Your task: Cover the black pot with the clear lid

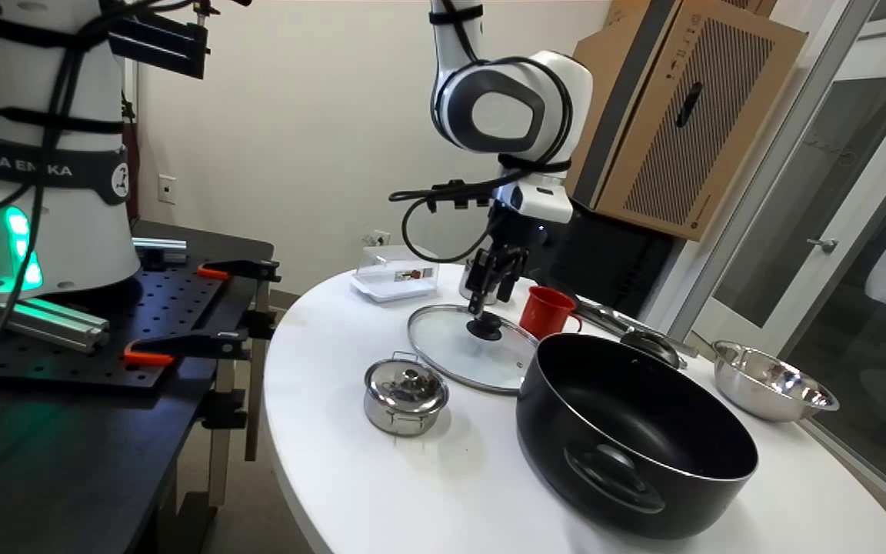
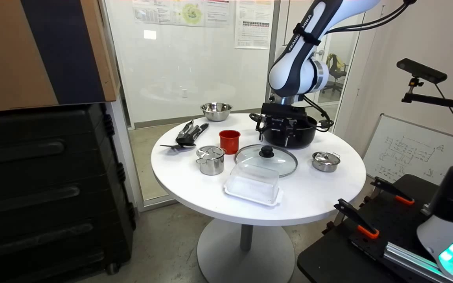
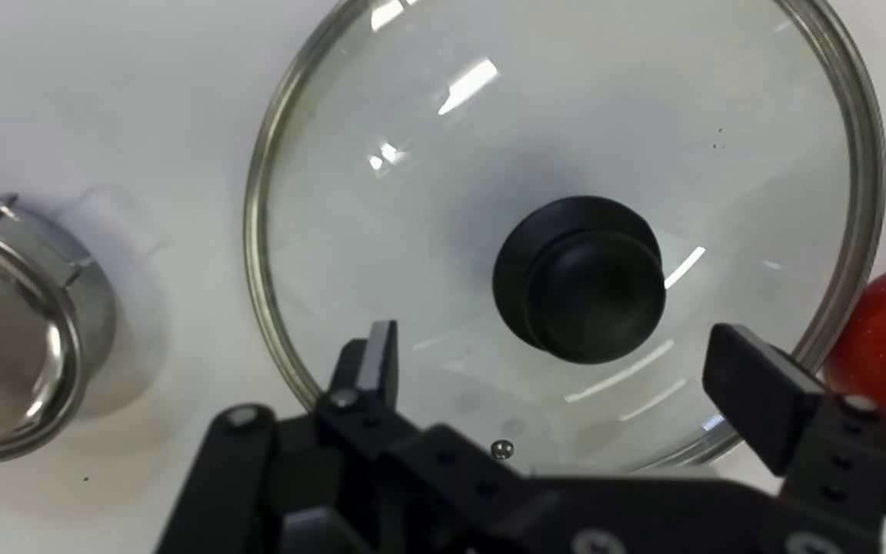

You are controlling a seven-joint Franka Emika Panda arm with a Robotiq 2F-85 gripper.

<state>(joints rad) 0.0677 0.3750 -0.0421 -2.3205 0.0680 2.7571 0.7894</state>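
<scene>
so far the black pot [image 1: 631, 419] stands uncovered, the clear glass lid [image 3: 443, 246] lying on the round white table [image 1: 335, 431] just beside it. the robotiq gripper [image 3: 558, 369], jaws parted and empty, hovers near the lid's black knob [image 3: 595, 296]; gripping, lifting and seating, all 3 steps, seem left.

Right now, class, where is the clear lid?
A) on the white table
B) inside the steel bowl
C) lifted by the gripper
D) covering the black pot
A: in an exterior view the clear lid lies on the white table, beside the uncovered black pot; in the wrist view the gripper stands open.
</scene>
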